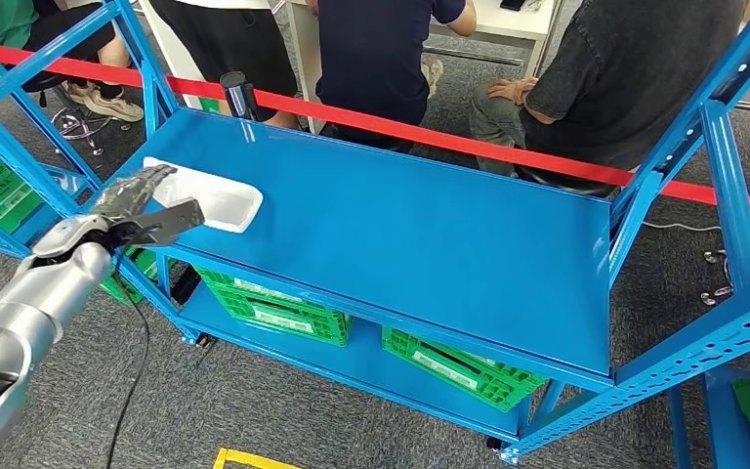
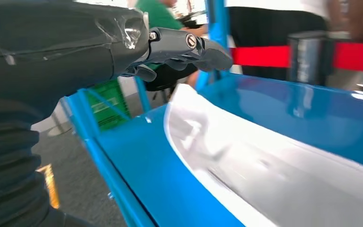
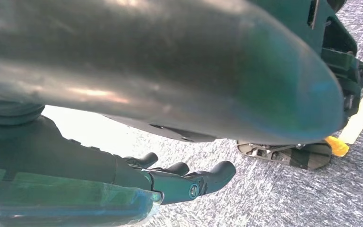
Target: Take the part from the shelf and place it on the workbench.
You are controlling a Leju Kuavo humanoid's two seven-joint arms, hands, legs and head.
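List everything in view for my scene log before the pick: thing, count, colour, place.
part: one, white, long shallow tray shape, left end of the top shelf board, under the left hand's fingers.
shelf: one, blue metal, centre.
crates: at least four, green; two on the lower board, more at the left and right edges.
barrier tape: one, red, stretched behind the shelf.
post: one, black, holding the tape.
people: at least three, dark clothes, seated beyond the tape.
floor tape: yellow, on the grey carpet.
left hand: grey, fingers spread over the part.
right hand: dark, hanging over the carpet, holding nothing.
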